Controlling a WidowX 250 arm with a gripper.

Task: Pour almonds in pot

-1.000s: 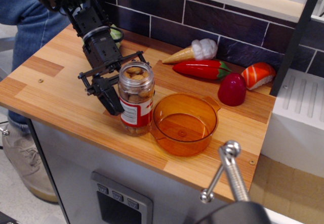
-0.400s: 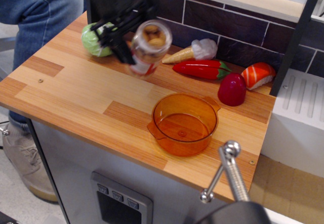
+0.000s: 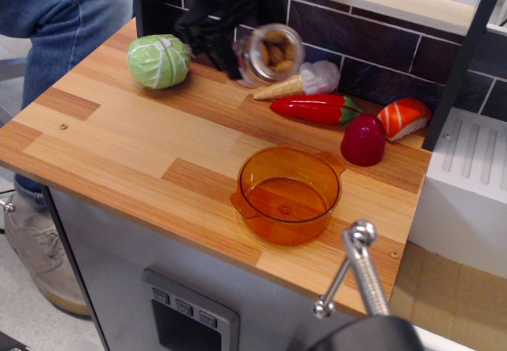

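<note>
My black gripper [image 3: 238, 46] is shut on the clear jar [image 3: 269, 53] and holds it high over the back of the counter, tipped on its side with the open mouth facing right and toward the camera. Tan-brown almonds [image 3: 276, 52] show inside the mouth. The translucent orange pot [image 3: 288, 193] stands upright on the wooden counter, in front of the jar, below it and a little to the right. The pot looks empty. The jar's label is mostly hidden by the gripper.
A green toy cabbage [image 3: 159, 61] lies at the back left. An ice cream cone [image 3: 305, 81], a red chili [image 3: 317, 108], a magenta egg-shaped toy [image 3: 363, 140] and a salmon sushi piece [image 3: 404, 117] lie behind the pot. A metal handle [image 3: 358, 268] stands near the front edge. A person in jeans [image 3: 59, 10] sits at left.
The jar was lifted off the counter beside the pot, carried up and to the right, and tipped onto its side. The cabbage is now uncovered.
</note>
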